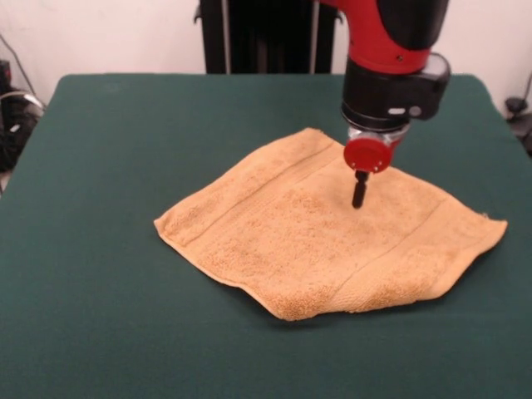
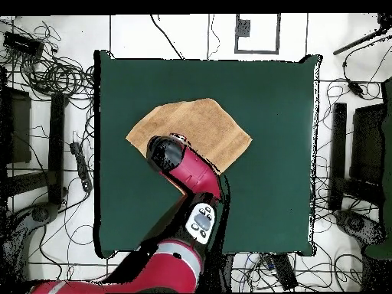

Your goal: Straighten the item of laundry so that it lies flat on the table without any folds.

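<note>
Claw (image 1: 359,199) is over the towel (image 1: 316,241), tip pointing straight down at the cloth a bit right of its middle in your front view. You see one thin black tip below a red disc; you can't tell if the fingers are apart or together, and you can't tell if the tip touches the terry or sits just above it.

Towel is spread on the desk (image 1: 100,316) as a skewed four-cornered patch, one corner toward the robot, one pointing right, one left. Front edge nearest the camera looks thick and rolled, and the near corner seems tucked under, so that side isn't lying as a single layer. Woven bands run as faint lines parallel to the left and right hems.

In your overhead view the arm (image 2: 187,172) comes up from the bottom and covers the lower left part of the towel (image 2: 203,122); claw itself is hidden under the wrist there. Towel sits in the upper middle of the desk (image 2: 276,207), green cloth bare all round it.
</note>
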Action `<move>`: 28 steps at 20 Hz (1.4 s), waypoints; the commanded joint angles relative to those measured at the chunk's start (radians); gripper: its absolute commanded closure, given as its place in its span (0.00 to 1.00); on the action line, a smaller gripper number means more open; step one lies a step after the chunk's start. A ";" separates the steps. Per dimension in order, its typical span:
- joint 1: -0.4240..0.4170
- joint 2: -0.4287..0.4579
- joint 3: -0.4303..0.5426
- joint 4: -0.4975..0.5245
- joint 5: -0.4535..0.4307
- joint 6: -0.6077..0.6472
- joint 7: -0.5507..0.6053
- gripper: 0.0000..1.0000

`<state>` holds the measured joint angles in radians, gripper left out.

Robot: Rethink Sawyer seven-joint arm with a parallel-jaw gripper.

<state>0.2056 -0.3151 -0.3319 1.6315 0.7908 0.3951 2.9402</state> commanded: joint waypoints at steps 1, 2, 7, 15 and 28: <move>-0.074 -0.021 0.214 0.169 -0.072 -0.126 -0.050 0.00; -0.092 -0.027 0.232 0.178 -0.087 -0.150 -0.052 0.00; -0.159 -0.035 0.282 0.188 -0.186 -0.212 -0.054 0.00; -0.205 0.010 0.350 0.162 -0.281 -0.310 0.039 0.00; -0.238 0.095 0.431 0.146 -0.291 -0.351 0.105 0.00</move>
<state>-0.0341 -0.3712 -0.1260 1.7354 0.5133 0.1535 2.9402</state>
